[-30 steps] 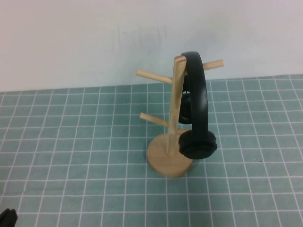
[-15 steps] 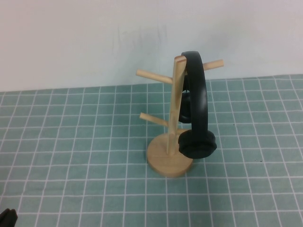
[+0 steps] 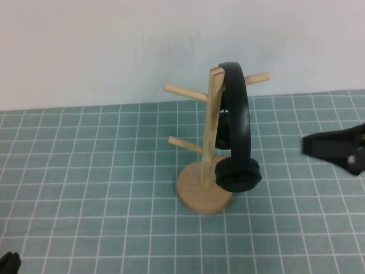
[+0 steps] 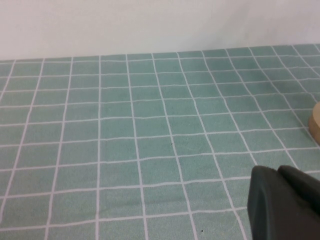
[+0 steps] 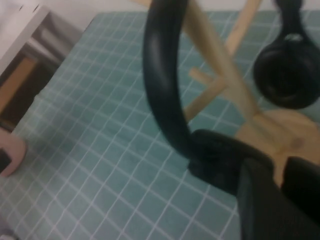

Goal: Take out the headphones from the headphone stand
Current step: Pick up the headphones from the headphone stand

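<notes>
1. Entering the high view from the robot's right side of the light wooden tree-shaped headphone stand (image 3: 205, 171), the right tool (image 3: 303, 145) is the one thing that has changed: a second ago and half a second ago no arm showed on that side at all
2. Its dark fingers (image 3: 328, 144) point toward the stand and stop near it, with bare table (image 3: 85, 188), covered in a green grid-pattern mat, between their tips and the hanging load; nothing is touched
3. From the right wrist view the two fingers (image 5: 260, 200) show with a narrow gap between them, so the right tool looks partly open and holds nothing
4. The matte black over-ear headphones (image 3: 239, 125) hang where they hung before, the wide headband looped over the upper peg just right of the stand's upright post, one round earcup (image 3: 238, 173) down beside the round base and the other behind the post
5. The left tool (image 3: 8, 264) sits at the near edge of the table, well apart from the stand on its left; whether its fingers are open or closed I cannot tell
6. My reading: the reach has only begun, the grasp is not yet made, and the headband must go up and off the upper peg before the headphones come free
</notes>
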Robot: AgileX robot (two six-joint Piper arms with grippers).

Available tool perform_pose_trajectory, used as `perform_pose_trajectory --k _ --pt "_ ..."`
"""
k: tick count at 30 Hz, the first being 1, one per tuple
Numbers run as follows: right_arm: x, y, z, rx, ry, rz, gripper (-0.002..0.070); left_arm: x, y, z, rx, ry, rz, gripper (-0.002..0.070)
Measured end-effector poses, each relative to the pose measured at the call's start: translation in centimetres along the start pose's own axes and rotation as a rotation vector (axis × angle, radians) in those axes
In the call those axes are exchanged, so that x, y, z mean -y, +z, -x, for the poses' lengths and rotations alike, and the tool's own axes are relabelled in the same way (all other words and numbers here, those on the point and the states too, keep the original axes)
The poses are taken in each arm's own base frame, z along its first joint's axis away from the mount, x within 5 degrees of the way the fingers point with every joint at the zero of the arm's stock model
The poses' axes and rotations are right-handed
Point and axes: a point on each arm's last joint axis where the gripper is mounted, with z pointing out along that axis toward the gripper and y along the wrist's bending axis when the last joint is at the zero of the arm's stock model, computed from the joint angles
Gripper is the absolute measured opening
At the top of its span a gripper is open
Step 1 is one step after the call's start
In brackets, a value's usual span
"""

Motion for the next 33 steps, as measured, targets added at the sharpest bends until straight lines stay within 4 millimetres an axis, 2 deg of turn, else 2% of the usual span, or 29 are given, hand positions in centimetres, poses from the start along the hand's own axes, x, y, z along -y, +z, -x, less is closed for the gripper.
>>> perform_pose_trajectory --k 3,5,8,20,33 --pt "0.0 1.2 -0.2 -0.017 0.037 0.042 0.0405 0.0 0.0 0.0 0.000 0.000 0.000 -0.0006" --pt "0.0 1.9 -0.2 -0.008 0.060 0.065 0.0484 0.0 0.0 0.0 0.000 0.000 0.000 -0.0006" --pt "0.1 2.7 0.3 -0.017 0.033 0.083 0.0491 0.0 0.0 0.0 0.000 0.000 0.000 -0.0006" --pt "0.6 4.5 4.4 0.014 -0.029 0.116 0.0484 0.0 0.0 0.0 0.000 0.000 0.000 -0.0006" --pt "0.9 5.6 5.5 0.024 -0.009 0.213 0.0484 0.0 0.0 0.0 0.000 0.000 0.000 -0.0006"
